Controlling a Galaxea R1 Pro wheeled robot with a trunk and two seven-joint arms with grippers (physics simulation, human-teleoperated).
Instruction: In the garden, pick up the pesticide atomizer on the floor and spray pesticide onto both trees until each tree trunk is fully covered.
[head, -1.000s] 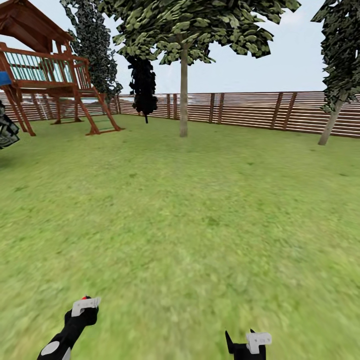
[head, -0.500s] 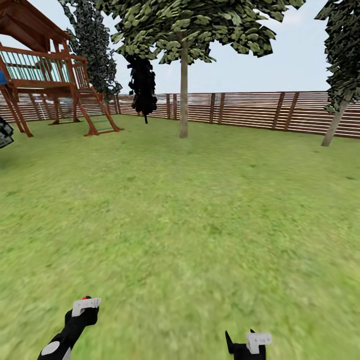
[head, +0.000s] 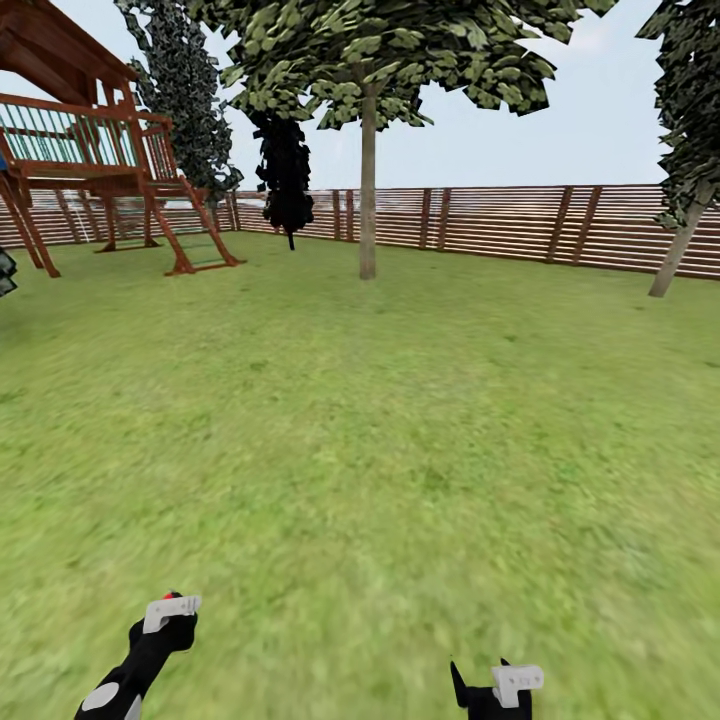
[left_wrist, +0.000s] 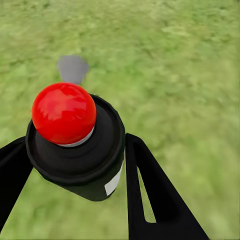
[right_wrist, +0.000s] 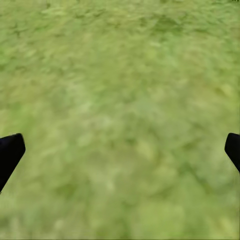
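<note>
Head view: playset (head: 90, 150) beside tree (head: 368, 190)

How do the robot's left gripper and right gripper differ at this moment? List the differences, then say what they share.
1. The left gripper is shut on the pesticide atomizer, a black can with a red top; the right gripper holds nothing.
2. The left gripper's fingers sit close against the can; the right gripper's fingers stand wide apart over bare grass.

Both have black fingers and hang low over the lawn.
</note>
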